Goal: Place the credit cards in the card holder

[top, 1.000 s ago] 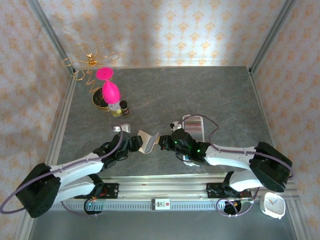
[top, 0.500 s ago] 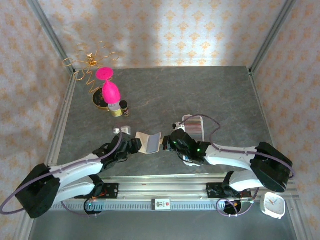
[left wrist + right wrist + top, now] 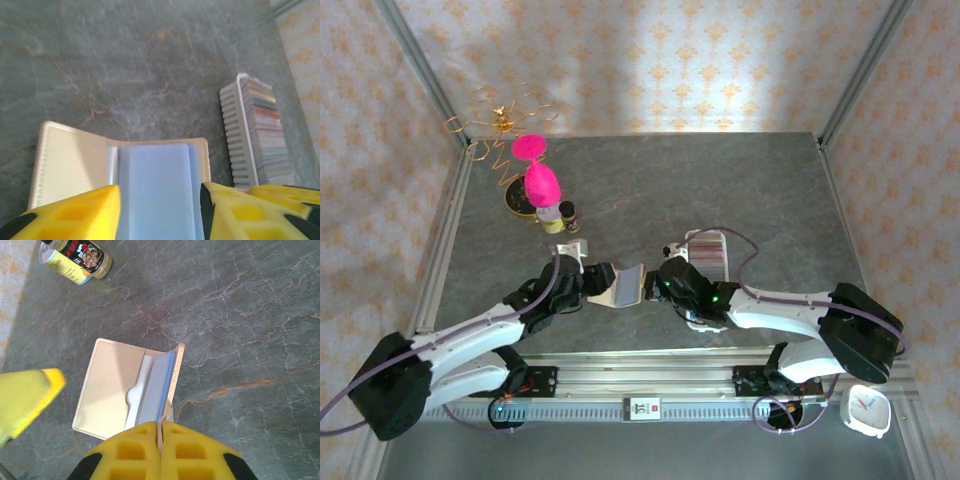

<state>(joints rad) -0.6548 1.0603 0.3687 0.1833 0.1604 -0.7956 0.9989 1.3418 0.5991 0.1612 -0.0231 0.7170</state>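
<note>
Grey counter (image 3: 720, 180): my right hand (image 3: 160, 432) pinches a flap of the card holder (image 3: 107, 385); my left hand (image 3: 160, 192) hovers spread, the holder's blue sleeves (image 3: 157, 170) just ahead of it.

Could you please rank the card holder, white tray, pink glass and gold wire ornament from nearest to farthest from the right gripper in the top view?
From the right gripper:
1. card holder, in its grip, toward the left arm.
2. white tray, just behind, on the right.
3. pink glass, back left.
4. gold wire ornament, far back-left corner.
</note>
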